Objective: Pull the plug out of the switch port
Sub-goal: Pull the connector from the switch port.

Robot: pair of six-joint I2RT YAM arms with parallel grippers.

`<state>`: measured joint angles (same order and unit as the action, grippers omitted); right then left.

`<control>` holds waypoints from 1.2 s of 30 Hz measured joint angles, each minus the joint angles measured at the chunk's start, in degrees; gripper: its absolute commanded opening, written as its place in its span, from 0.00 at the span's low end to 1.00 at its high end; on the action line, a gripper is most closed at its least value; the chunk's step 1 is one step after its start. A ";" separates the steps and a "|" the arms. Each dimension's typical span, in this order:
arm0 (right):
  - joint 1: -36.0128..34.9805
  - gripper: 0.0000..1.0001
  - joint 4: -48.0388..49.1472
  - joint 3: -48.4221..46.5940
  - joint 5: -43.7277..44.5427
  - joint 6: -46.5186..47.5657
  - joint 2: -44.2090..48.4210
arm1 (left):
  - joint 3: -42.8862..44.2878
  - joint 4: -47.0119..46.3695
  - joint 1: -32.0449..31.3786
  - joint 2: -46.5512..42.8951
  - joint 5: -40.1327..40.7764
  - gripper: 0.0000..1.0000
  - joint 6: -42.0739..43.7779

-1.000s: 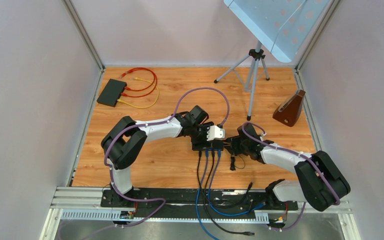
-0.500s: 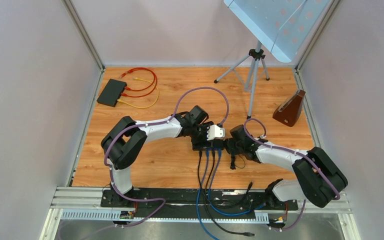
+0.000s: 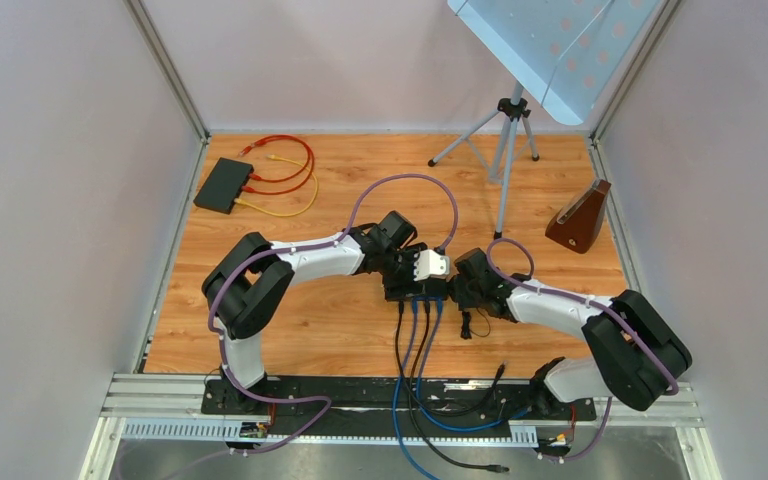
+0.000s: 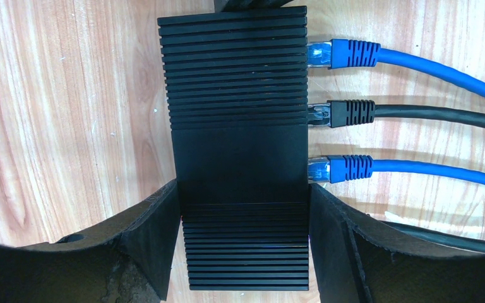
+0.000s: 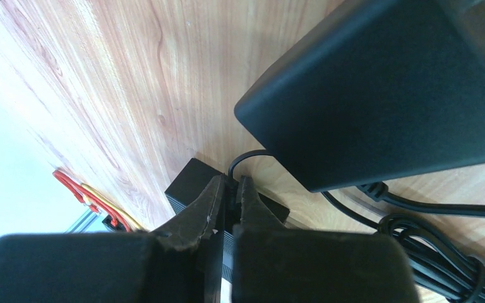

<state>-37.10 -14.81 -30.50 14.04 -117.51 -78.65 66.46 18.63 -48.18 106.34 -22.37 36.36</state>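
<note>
My left gripper (image 4: 245, 202) holds the black ribbed switch (image 4: 233, 113) by its near end, one finger pressed flat on each long side. Two blue plugs (image 4: 347, 53) and one black plug (image 4: 350, 113) sit in the ports on its right side. At one end of the switch (image 5: 189, 183), my right gripper (image 5: 228, 184) is shut on a thin black plug whose cable (image 5: 245, 156) loops out past the fingertips. From above, both grippers meet at the switch (image 3: 415, 291) in the middle of the table, and the right gripper (image 3: 454, 292) is hard against its right end.
A black power adapter (image 5: 385, 95) with coiled black cable (image 5: 429, 252) lies close to the right gripper. A second black box (image 3: 224, 185) with red and yellow cables sits at the back left. A tripod (image 3: 505, 150) and a brown wedge (image 3: 580, 218) stand at the back right.
The right arm has turned a little at the switch's end and its jaws have closed on the thin black plug. The left gripper has stayed put on the switch.
</note>
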 measured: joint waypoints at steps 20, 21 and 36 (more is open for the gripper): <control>-0.35 0.00 1.42 0.13 1.84 6.99 0.24 | 0.00 -0.02 0.00 0.02 0.02 0.62 -0.02; -0.33 0.00 1.60 0.13 1.95 7.80 0.24 | 0.00 -0.07 0.00 0.04 0.02 0.61 -0.04; 2.21 0.00 6.78 2.84 0.68 20.55 4.02 | 0.61 -0.28 0.20 0.24 -0.39 0.55 -0.31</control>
<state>-34.89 -8.03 -27.66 14.72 -96.97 -74.63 67.07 18.35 -47.99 106.59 -22.76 36.05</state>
